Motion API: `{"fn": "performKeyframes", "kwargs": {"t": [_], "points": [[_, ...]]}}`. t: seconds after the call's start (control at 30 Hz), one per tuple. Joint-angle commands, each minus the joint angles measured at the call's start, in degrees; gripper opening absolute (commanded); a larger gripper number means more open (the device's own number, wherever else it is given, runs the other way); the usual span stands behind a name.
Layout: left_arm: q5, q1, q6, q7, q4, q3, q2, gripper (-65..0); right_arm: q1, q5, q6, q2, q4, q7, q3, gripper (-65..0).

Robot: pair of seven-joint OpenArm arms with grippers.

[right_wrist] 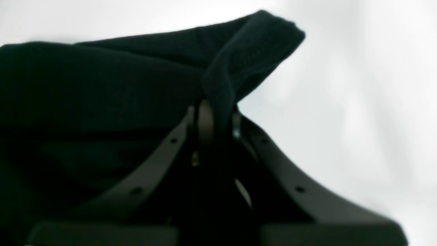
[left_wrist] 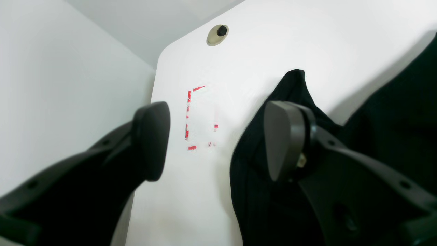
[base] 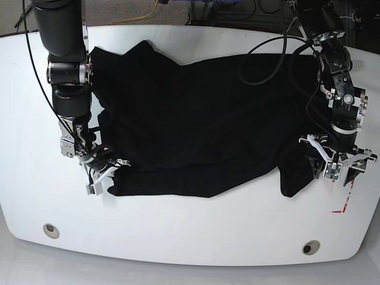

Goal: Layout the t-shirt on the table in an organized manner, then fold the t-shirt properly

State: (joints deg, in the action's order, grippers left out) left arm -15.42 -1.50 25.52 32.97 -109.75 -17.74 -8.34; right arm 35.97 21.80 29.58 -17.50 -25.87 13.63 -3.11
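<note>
Glossy white table (base: pixel 190 237) w/ curved edges, seen from above; a round hole near each front corner (base: pixel 51 230) (base: pixel 310 246). Red rectangular outline mark (left_wrist: pixel 199 118) sits on bare surface by the table's edge, just beside the left gripper (left_wrist: pixel 215 140). Black t-shirt (base: pixel 196 124) lies spread, rumpled, across most of the tabletop. Left gripper: jaws wide apart, one finger over a cloth corner, nothing pinched. Right gripper (right_wrist: pixel 218 118): clamped on a fold of t-shirt hem at the opposite corner. Grey floor and cables beyond the far edge.
</note>
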Motion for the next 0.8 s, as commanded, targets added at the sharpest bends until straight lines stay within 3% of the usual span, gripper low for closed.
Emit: {"fn": "performKeyframes", "kwargs": {"t": [0.0, 0.47, 0.77], "points": [[0.17, -0.39, -0.42, -1.28, -1.06, -0.07, -0.5, -24.5, 1.35, -0.22, 0.0, -2.77, -0.73, 0.04, -0.01, -65.0], [0.17, 0.49, -0.42, -1.28, -1.06, -0.07, -0.5, -24.5, -0.41, -0.13, 0.0, -10.68, -0.73, 0.13, 0.08, -65.0], [0.17, 0.31, -0.42, -1.28, -0.79, 0.55, -0.23, -24.4, -1.02, -0.13, 0.17, -11.12, -0.73, 0.13, 0.08, -65.0]]}}
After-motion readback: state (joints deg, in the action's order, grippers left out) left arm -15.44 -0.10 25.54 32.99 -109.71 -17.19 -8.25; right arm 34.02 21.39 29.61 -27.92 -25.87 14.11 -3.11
